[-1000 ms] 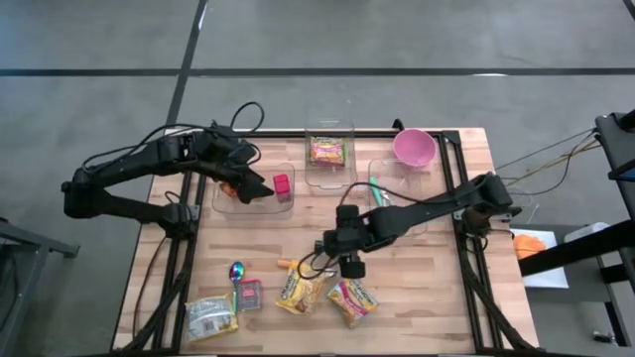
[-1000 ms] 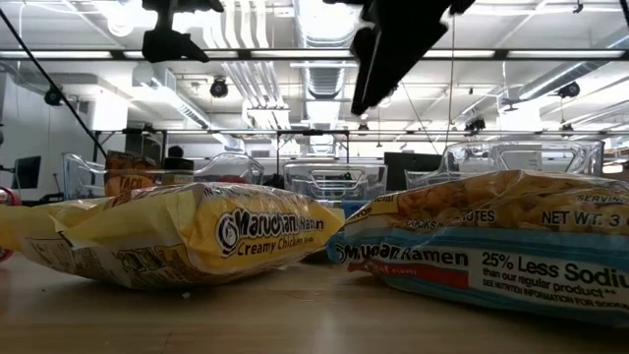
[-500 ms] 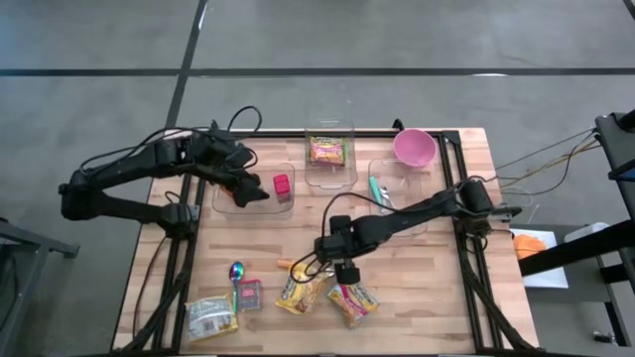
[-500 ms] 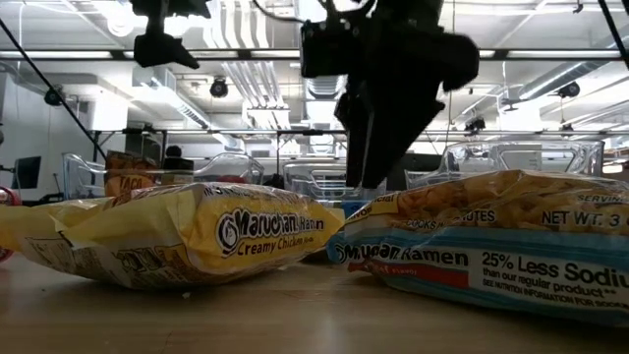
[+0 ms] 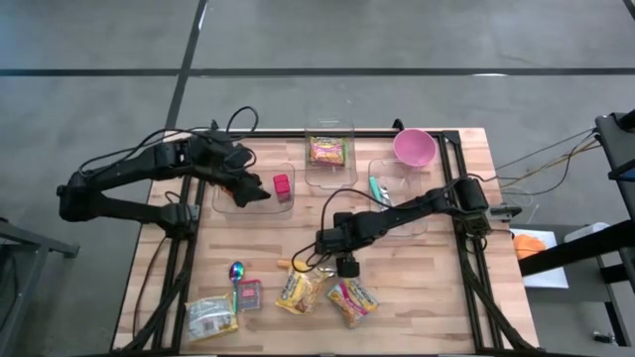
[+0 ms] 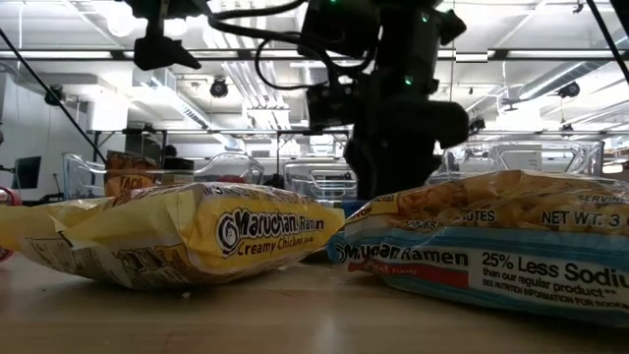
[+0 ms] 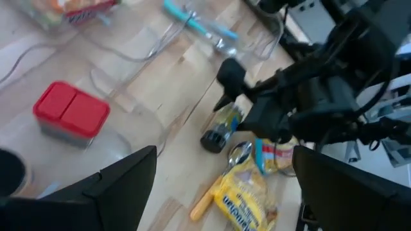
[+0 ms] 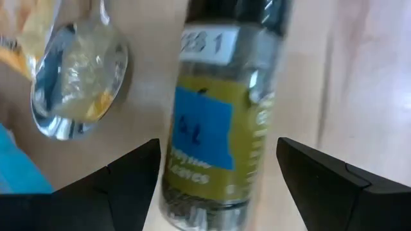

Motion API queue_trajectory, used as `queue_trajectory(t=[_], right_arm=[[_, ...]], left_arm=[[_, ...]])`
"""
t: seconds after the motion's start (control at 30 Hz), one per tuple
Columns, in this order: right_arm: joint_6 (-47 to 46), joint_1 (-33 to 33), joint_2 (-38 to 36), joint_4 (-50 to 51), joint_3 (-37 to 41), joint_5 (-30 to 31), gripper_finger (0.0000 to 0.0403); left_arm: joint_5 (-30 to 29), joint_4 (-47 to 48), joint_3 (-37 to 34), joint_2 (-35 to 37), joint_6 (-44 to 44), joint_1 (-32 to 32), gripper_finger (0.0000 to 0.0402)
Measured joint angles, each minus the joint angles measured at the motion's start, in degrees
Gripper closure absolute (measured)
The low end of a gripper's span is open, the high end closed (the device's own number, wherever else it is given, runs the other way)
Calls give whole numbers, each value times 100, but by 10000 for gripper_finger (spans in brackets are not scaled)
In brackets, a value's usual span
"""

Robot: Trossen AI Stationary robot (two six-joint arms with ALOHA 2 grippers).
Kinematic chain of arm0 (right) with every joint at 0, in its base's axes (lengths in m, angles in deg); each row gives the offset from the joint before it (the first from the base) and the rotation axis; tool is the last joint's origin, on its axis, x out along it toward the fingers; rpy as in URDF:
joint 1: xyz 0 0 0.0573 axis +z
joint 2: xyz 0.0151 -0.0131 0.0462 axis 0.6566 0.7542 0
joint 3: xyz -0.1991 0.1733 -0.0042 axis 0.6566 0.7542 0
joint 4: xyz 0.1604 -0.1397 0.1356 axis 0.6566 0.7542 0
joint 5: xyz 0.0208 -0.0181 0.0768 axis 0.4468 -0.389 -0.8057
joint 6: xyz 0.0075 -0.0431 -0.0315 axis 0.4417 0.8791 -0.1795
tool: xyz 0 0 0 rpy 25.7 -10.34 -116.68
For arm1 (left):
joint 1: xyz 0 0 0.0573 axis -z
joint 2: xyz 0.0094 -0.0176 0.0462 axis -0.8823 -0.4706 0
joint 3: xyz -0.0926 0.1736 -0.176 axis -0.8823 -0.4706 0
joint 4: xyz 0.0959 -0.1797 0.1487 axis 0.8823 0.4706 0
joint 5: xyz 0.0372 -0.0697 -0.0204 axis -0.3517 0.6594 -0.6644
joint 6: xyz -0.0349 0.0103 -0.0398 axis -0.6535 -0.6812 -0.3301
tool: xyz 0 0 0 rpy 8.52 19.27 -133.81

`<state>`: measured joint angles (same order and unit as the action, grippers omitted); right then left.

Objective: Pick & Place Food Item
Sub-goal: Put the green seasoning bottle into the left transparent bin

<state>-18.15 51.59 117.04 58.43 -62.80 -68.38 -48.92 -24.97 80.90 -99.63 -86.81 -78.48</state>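
Right gripper (image 5: pixel 319 260) is low over the table (image 5: pixel 437 297), jaws open, straddling a spice jar (image 8: pixel 215 122) that lies on its side on the wood. Right wrist view: jar has a dark cap, white label strip and blue patch, sits between the two fingers (image 8: pixel 131 176); cannot tell whether the pads touch it.

Taking the spice jar as landmark:
- spoon (image 8: pixel 77 86) lies just beside it, bowl facing up.
- yellow ramen pack (image 5: pixel 300 291) just beside it, toward the front edge of the table; a second ramen pack (image 5: pixel 352 300) sits next to that one.
- orange stick (image 5: pixel 287 264) near it on the left-arm side.
- rainbow spoon (image 5: pixel 236 271) and a small red-and-blue packet (image 5: pixel 248 295) farther that way, then a pale bag (image 5: pixel 210 317) at the table corner.
- behind it, well apart: clear bin (image 5: pixel 330 139) holding a ramen pack (image 5: pixel 327 152), another clear bin (image 5: pixel 382 169) with a teal utensil (image 5: pixel 375 188), pink bowl (image 5: pixel 414 147).

Low view: the two ramen packs fill the foreground and block the jar; the right arm's dark body shows behind them.

Left gripper (image 5: pixel 260 191) hangs over a third clear bin (image 5: pixel 223 203), jaws open and empty, red box (image 5: pixel 282 184) just beside it. Well apart from the jar.
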Motion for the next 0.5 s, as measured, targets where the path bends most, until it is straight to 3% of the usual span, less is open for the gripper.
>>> queue_trajectory(t=[0.13, 0.37, 0.5], right_arm=[[-55, 7, -2, -128, 153, -190, 130], [-148, 7, 2, -272, 206, -248, 231], [-153, 7, 1, -288, 198, -248, 248]], left_arm=[[21, -439, 0, -4, 108, 48, 30], [142, -707, 0, -169, 154, 186, 30], [129, -641, 0, -209, 192, 186, 30]])
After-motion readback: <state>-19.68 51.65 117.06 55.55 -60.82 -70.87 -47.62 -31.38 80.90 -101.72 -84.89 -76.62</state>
